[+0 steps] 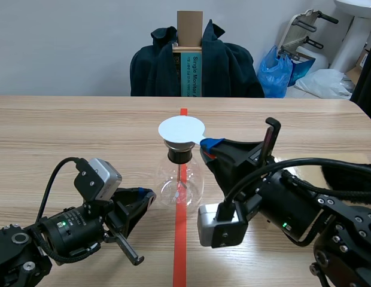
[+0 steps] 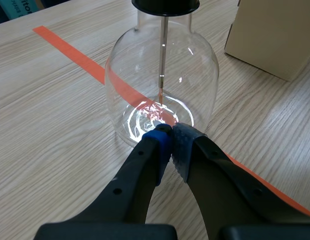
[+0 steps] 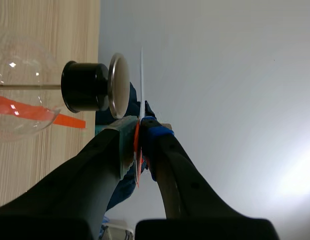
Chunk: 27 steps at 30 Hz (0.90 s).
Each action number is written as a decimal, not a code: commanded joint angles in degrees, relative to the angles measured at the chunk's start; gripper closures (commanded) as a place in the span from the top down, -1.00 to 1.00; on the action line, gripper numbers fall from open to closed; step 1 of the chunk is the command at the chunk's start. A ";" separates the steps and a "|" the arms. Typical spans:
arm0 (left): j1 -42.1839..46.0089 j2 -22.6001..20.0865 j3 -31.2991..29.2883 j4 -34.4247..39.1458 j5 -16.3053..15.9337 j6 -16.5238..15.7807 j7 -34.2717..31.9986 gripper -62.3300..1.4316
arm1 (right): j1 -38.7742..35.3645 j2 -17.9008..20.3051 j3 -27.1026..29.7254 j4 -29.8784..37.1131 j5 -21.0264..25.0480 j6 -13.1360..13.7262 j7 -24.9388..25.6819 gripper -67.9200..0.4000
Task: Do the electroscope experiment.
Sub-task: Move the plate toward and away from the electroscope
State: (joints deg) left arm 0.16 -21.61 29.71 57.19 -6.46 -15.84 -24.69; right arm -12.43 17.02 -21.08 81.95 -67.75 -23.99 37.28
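Right gripper (image 3: 140, 127) clenched on white disc (image 1: 182, 129), held just over electroscope (image 1: 181, 181) top. Left gripper (image 2: 171, 137) closed, empty, just left of its base.

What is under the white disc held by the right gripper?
A metal plate on the black stopper of the glass flask. In the scene view the white disc covers that plate.

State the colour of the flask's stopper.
The stopper is black, clearest in the right wrist view.

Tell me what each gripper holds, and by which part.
The right gripper pinches the white disc by its handle tab. The left gripper is shut on nothing.
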 commanded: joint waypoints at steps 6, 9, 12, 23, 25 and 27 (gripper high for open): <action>-0.35 -0.02 -0.15 0.83 -0.37 0.11 -0.79 -0.86 | 0.52 0.90 0.55 0.55 0.37 -0.61 1.09 -0.97; -0.35 -0.02 -0.15 0.83 -0.37 0.11 -0.79 -0.86 | 0.52 0.90 0.55 0.55 0.37 -0.61 1.09 -0.97; -0.35 -0.02 -0.15 0.83 -0.37 0.11 -0.79 -0.86 | 0.52 0.90 0.55 0.55 0.37 -0.61 1.07 -0.97; -0.35 -0.02 -0.15 0.83 -0.37 0.11 -0.79 -0.86 | 0.52 0.92 0.55 0.55 0.37 -0.61 0.09 -0.97; -0.35 -0.02 -0.15 0.83 -0.37 0.11 -0.79 -0.86 | 0.52 0.92 0.55 0.55 0.37 -0.61 -1.42 -0.97; -0.35 -0.02 -0.15 0.83 -0.37 0.11 -0.79 -0.86 | 0.52 0.92 0.55 0.55 0.37 -0.61 -3.54 -0.97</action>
State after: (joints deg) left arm 0.16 -21.61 29.71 57.19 -6.46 -15.84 -24.69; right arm -12.43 17.02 -21.08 81.95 -67.72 -23.99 34.15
